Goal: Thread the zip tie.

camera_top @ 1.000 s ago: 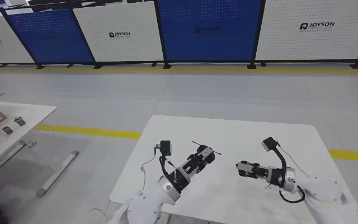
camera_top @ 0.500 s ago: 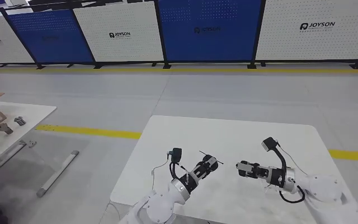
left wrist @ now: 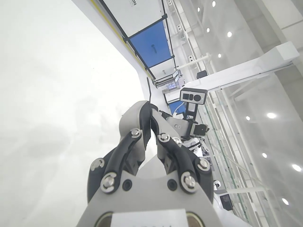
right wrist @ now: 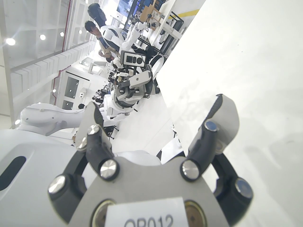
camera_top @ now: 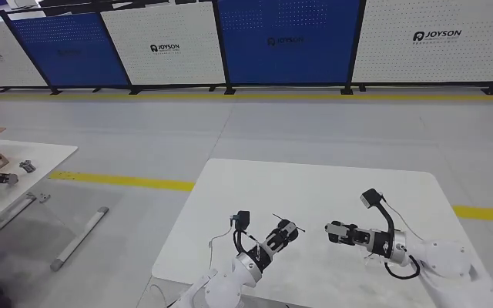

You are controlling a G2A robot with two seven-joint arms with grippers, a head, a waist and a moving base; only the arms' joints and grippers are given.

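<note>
Top view | left tool [camera_top: 286,229] clamped on zip tie [camera_top: 277,217], now drawn nearer the robot's edge of the counter [camera_top: 323,181] than a second ago | right tool [camera_top: 333,232] unmoved, jaws wide, empty | tools well apart; threading judged not begun.

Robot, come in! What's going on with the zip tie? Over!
Left gripper shut on zip tie, over the white table. Right gripper open, empty, facing it. Nothing between them.

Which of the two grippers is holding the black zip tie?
The left gripper: it is shut on the zip tie, which sticks out past its tips. The right gripper stands open and empty.
</note>
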